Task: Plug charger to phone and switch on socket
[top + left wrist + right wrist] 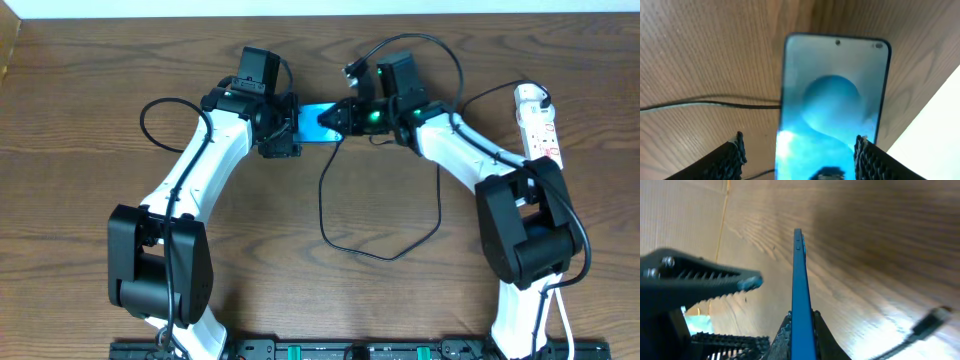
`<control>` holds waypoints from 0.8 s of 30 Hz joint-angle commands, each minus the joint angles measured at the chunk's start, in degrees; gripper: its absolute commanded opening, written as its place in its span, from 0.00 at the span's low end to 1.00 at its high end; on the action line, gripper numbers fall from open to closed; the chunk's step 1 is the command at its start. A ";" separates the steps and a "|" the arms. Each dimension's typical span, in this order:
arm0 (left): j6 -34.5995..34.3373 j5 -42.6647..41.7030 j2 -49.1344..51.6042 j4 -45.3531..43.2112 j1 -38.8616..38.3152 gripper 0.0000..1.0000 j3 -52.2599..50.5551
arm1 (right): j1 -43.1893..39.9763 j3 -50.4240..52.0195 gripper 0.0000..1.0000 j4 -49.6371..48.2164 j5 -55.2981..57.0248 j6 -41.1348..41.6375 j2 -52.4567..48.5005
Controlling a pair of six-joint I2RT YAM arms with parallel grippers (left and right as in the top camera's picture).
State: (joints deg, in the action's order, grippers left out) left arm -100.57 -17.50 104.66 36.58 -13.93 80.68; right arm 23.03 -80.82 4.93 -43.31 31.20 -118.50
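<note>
The phone with its bright blue screen is at the back middle of the table, between my two grippers. My right gripper is shut on its one end; in the right wrist view the phone shows edge-on, clamped between the fingers. My left gripper is open, its fingers spread on either side of the phone without touching it. The charger's black cable loops over the table, and its connector tip lies loose beside the phone. The white socket strip lies at the far right.
The black cable also runs across the wood left of the phone in the left wrist view. The left gripper's finger shows in the right wrist view, close to the phone. A white surface lies past the phone.
</note>
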 commanded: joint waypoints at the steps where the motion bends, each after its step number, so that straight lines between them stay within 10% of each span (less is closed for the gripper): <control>1: 10.01 -0.04 -1.31 0.17 0.13 0.70 0.17 | -2.51 0.00 0.01 -0.68 -3.23 2.99 0.42; 8: 29.62 -2.03 -1.31 -4.55 0.15 0.70 0.17 | -7.02 0.00 0.01 -8.76 -10.62 13.05 0.42; 24: 31.30 -5.49 -1.31 -19.34 0.13 0.70 0.17 | -9.29 0.00 0.01 -21.44 -11.04 55.80 0.42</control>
State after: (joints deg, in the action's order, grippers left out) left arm -70.24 -22.41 104.66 19.62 -13.93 80.68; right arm 12.78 -80.64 -15.97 -52.77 73.47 -118.52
